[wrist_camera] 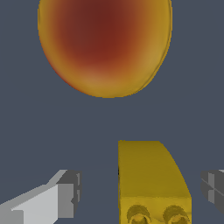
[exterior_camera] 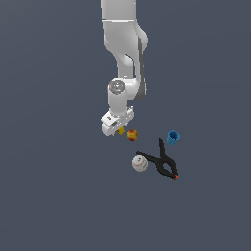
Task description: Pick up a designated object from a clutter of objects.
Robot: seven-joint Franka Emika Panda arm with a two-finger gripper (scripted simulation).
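Yellow and blocky, the target piece (wrist_camera: 151, 179) sits between the two fingers of the gripper (wrist_camera: 140, 192), which stand spread wide with a clear gap on each side of it; nothing is held yet. In the wrist view one grey fingertip (wrist_camera: 68, 192) lies further from the block than the other fingertip (wrist_camera: 212, 186), so the block looks off-centre in the opening. In the exterior view the gripper (exterior_camera: 116, 128) hangs low over the block (exterior_camera: 120, 131), which peeks out just beneath it, at the exterior view's left end of the group. The red-and-yellow ball (wrist_camera: 105, 46) lies just beside the block, close but apart. The baseball (exterior_camera: 139, 163), the black clamp (exterior_camera: 162, 162) and the blue cup (exterior_camera: 172, 138) lie well apart toward the exterior view's right. The step in hand appears to be the final approach before the grasp. To do it well, the arm should probably shift slightly so the block is centred, settle low enough for the pads to meet its flat sides, and close squarely without nudging the ball. An uneven closure could push the block sideways.
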